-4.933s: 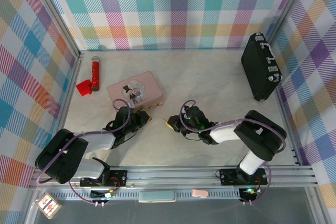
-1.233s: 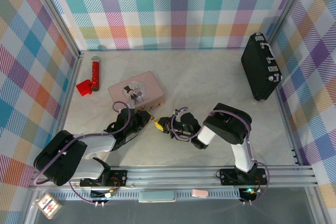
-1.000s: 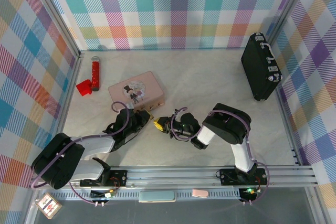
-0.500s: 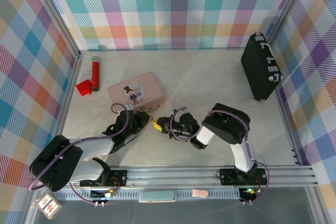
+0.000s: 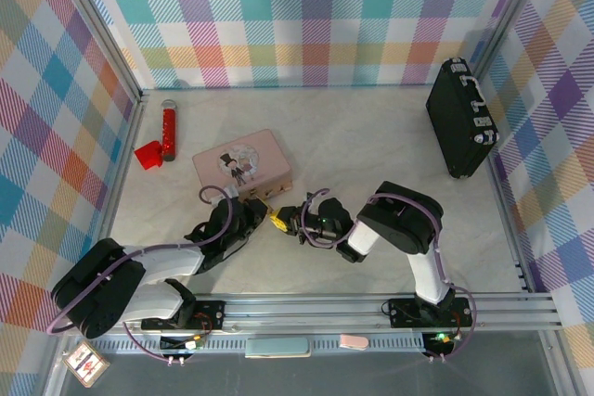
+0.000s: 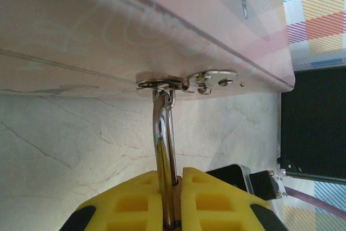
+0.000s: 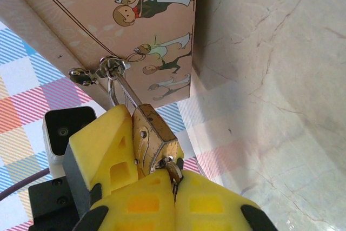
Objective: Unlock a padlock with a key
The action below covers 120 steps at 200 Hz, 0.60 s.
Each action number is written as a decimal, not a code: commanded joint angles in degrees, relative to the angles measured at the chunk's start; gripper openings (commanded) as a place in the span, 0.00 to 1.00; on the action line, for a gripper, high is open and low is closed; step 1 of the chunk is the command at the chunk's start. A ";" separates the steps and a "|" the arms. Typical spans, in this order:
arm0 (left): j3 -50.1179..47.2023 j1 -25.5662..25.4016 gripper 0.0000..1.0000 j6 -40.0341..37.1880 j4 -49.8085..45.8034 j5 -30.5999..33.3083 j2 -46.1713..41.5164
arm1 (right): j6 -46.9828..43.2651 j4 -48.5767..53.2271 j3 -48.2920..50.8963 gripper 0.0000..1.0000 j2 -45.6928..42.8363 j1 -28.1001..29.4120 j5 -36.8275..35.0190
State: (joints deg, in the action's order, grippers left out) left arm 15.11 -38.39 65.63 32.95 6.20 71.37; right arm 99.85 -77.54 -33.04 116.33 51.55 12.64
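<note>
The padlock [image 7: 154,139] is tiny, with a worn brass body and a thin silvery shackle [image 6: 162,133]. The shackle passes through the metal hasp [image 6: 186,81] on the side of the pink box [image 7: 108,20], so the padlock hangs at the near edge of the box, between the two grippers. The key [image 7: 174,172] is a small grey metal piece at the lower end of the brass body.

The left gripper [image 6: 172,209] is clamped on the brass body, its yellow fingers [image 6: 216,201] pressed on both sides of it. The right gripper [image 7: 174,204] is closed on the key, with almost no gap between its pads.

I count one padlock, one key, one box, one red tube [image 5: 169,127], one red cap [image 5: 148,155] and one black case [image 5: 461,118].

Compared with the first picture, the right gripper has moved left from an open spot on the table [image 5: 371,146] to the padlock, and its elbow has moved left as well. The left gripper has also shifted a little to the right.
</note>
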 commanded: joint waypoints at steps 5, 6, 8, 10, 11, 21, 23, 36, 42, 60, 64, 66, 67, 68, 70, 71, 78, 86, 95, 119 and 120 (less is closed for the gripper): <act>1.83 -5.26 0.00 0.16 5.34 -5.64 -1.09 | -1.16 -2.54 -2.37 0.00 0.12 -1.24 -1.50; 1.93 -5.32 0.00 0.18 5.27 -5.61 -1.03 | -1.16 -2.54 -2.42 0.00 0.12 -1.26 -1.49; 2.04 -5.54 0.00 0.13 5.10 -5.52 -0.94 | -1.26 -2.53 -2.39 0.00 0.12 -1.27 -1.48; 2.10 -5.73 0.00 0.12 5.04 -5.43 -0.77 | -1.31 -2.53 -2.41 0.00 0.12 -1.32 -1.48; 2.19 -5.82 0.00 0.07 4.94 -5.38 -0.74 | -1.36 -2.53 -2.44 0.00 0.12 -1.34 -1.48; 2.46 -6.17 0.00 0.12 5.06 -5.10 -0.15 | -1.47 -2.53 -2.62 0.00 0.21 -1.49 -1.33; 2.46 -6.30 0.00 0.18 5.21 -5.07 0.00 | -1.47 -2.53 -2.57 0.00 0.21 -1.53 -1.27; 2.38 -6.43 0.00 0.42 6.11 -5.01 0.77 | -1.31 -2.20 -3.06 0.00 0.30 -1.71 -0.49; 2.46 -6.44 0.00 0.51 6.25 -4.92 0.96 | -1.31 -2.11 -3.23 0.00 0.30 -1.80 0.01; 2.31 -6.45 0.00 0.80 6.71 -4.81 1.65 | -1.99 -0.84 -3.40 0.01 -0.58 -1.80 1.01; 2.29 -6.45 0.00 0.82 6.71 -4.68 1.74 | -2.38 -0.16 -3.21 0.02 -1.05 -1.80 1.01; 2.24 -6.50 0.00 0.89 6.74 -4.61 1.79 | -2.62 0.30 -3.14 0.03 -1.31 -1.80 1.03; 2.22 -6.47 0.00 0.90 6.71 -4.61 1.82 | -2.72 0.51 -3.07 0.03 -1.39 -1.80 1.05; 2.21 -6.45 0.00 0.90 6.75 -4.57 1.83 | -2.90 0.75 -3.03 0.04 -1.56 -1.80 1.06; 2.25 -6.50 0.00 1.02 6.77 -4.49 1.88 | -3.13 1.30 -2.94 0.04 -1.86 -1.80 1.04; 2.18 -6.51 0.00 1.01 6.77 -4.47 1.90 | -3.24 1.58 -2.88 0.04 -1.97 -1.80 1.05; 2.04 -6.43 0.00 1.12 6.63 -4.11 1.93 | -4.06 3.67 -2.49 0.07 -3.00 -1.87 1.02; 1.94 -6.39 0.00 1.17 6.64 -3.88 1.94 | -4.77 6.23 -2.17 0.11 -4.15 -1.97 1.13; 1.99 -6.15 0.00 1.07 6.45 -3.82 1.88 | -5.55 8.58 -1.87 0.18 -5.27 -2.11 1.29; 2.39 -5.21 0.00 0.82 3.96 -3.38 1.25 | -7.75 12.35 -1.11 0.30 -7.62 -2.33 1.17; 2.38 -5.12 0.00 0.82 3.83 -3.38 1.19 | -7.88 12.56 -1.09 0.31 -7.75 -2.33 1.25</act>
State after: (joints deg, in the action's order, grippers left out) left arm 15.20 -41.82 66.89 33.58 9.47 73.80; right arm 95.90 -67.09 -33.08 112.55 50.33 16.12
